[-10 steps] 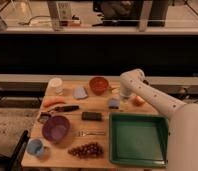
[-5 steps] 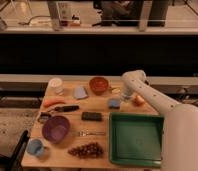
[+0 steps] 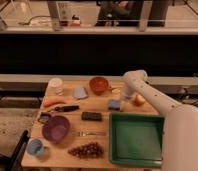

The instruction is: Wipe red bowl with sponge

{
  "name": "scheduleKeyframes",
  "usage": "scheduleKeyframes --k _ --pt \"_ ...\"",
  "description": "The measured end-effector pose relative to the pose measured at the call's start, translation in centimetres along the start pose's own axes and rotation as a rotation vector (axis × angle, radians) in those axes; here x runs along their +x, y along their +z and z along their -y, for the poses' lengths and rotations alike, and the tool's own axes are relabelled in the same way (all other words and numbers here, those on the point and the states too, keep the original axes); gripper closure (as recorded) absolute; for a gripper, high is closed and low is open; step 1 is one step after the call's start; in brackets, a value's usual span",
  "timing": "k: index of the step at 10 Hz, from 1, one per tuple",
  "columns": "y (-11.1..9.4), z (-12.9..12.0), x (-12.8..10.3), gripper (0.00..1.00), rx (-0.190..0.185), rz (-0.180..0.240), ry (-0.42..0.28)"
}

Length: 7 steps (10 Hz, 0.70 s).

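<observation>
The red bowl (image 3: 98, 84) stands upright at the back middle of the wooden table (image 3: 99, 125). The sponge (image 3: 114, 104), a small blue block, lies on the table in front of and to the right of the bowl. My gripper (image 3: 120, 102) hangs from the white arm, low over the table right beside or on the sponge's right edge. I cannot tell whether it touches the sponge.
A green tray (image 3: 136, 137) sits front right. A purple bowl (image 3: 55, 128), light-blue cup (image 3: 35, 146), grapes (image 3: 87, 149), fork (image 3: 92, 133), dark block (image 3: 91, 116), knife (image 3: 66, 108), carrot (image 3: 53, 102), grey-blue flat piece (image 3: 80, 92), white cup (image 3: 56, 85) and a fruit (image 3: 139, 99) lie around.
The arm has shifted slightly; the gripper stays low by the sponge. The sponge and bowl have not visibly moved.
</observation>
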<state>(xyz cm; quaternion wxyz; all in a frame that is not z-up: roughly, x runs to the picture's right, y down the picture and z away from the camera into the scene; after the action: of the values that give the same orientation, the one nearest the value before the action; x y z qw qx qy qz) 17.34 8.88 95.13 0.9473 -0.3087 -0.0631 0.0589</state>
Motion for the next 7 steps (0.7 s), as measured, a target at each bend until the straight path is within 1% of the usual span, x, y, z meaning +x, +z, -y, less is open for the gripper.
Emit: scheduleKeyframes --k 1,2,3,4,5,6,7 --pt "-0.3 -0.1 0.0 0.87 0.009 -0.004 -0.009" --pt "-1.4 -0.2 -0.1 0.96 0.026 -0.003 -0.009" --pt "-1.8 -0.3 -0.2 0.97 0.034 0.002 -0.007" --pt "-2.6 -0.4 -0.3 0.97 0.052 0.009 -0.005" --pt "-4.0 -0.4 -0.4 0.97 0.079 0.018 -0.002" --pt "-5.0 -0.3 -0.4 0.95 0.101 0.027 -0.001" --pt "-5.8 -0.3 -0.5 0.89 0.139 0.042 -0.002"
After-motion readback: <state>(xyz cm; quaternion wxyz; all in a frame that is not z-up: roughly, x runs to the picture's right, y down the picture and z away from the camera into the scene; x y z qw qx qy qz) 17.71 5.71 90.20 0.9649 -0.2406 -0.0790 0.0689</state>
